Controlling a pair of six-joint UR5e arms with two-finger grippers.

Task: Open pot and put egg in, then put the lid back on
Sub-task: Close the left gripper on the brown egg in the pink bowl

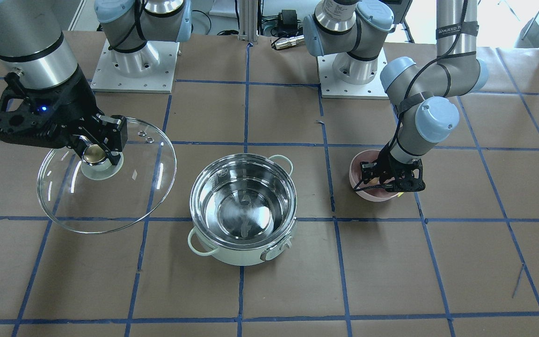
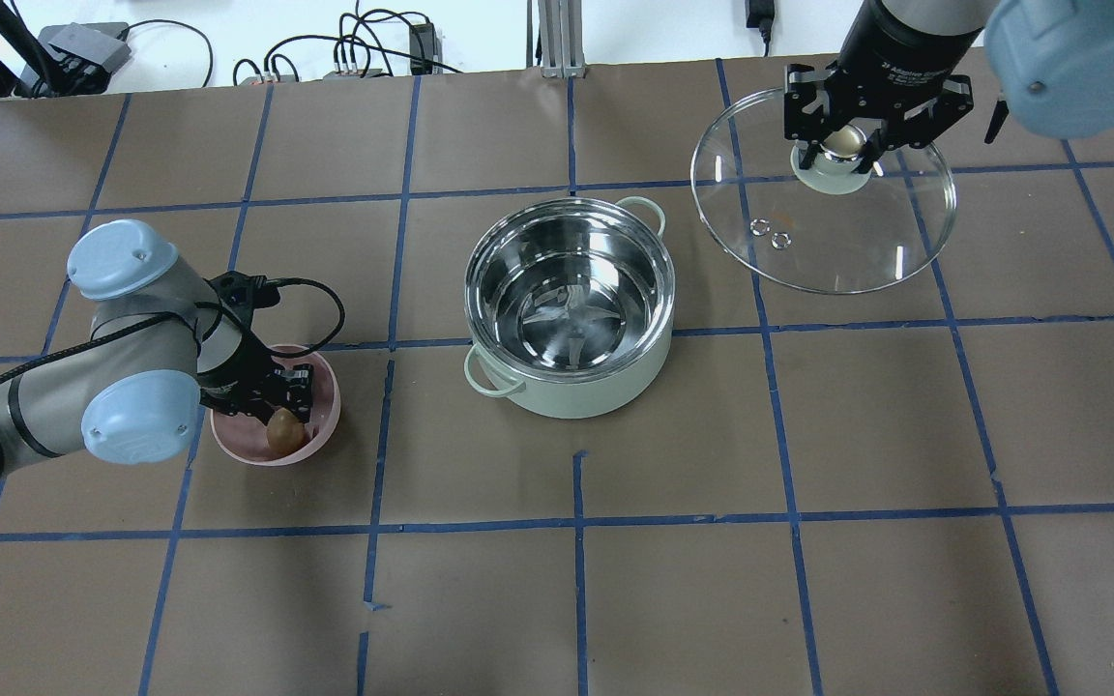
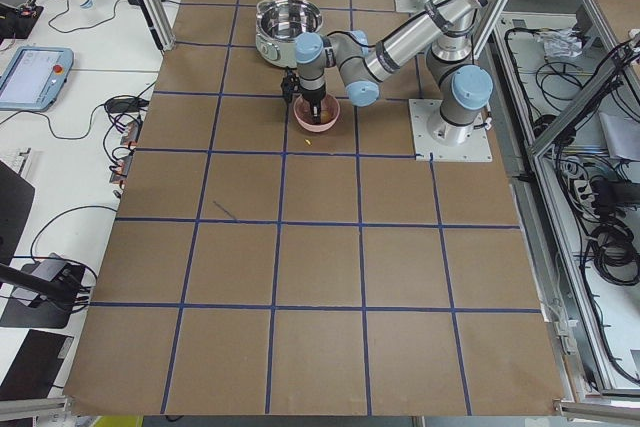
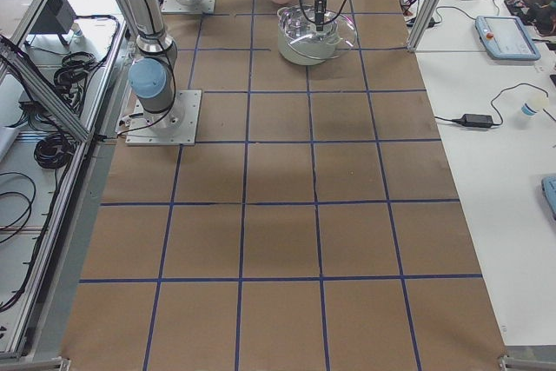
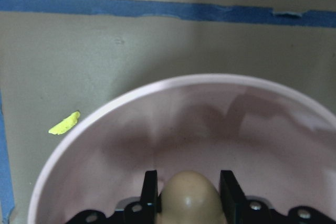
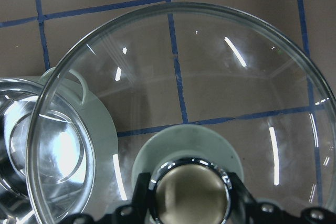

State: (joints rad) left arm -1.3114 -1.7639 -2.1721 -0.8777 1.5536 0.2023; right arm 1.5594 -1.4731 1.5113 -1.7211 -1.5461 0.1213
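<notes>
The pot (image 2: 605, 391) stands open at the table's middle, its steel inside empty; it also shows in the front view (image 1: 236, 255). The egg (image 2: 282, 432) lies in a pink bowl (image 2: 327, 387). My left gripper (image 2: 283, 422) reaches down into the bowl, and in the left wrist view its fingers (image 5: 149, 192) press on both sides of the egg (image 5: 189, 200). My right gripper (image 2: 842, 145) is shut on the ball knob (image 6: 191, 195) of the glass lid (image 2: 837, 242). It holds the lid tilted above the table, to the pot's far right.
The robot bases (image 1: 134, 65) stand at the table's rear edge in the front view. A small yellow scrap (image 5: 64, 123) lies on the brown paper beside the bowl. Blue tape lines grid the table. Cables lie along the far edge (image 2: 354, 53).
</notes>
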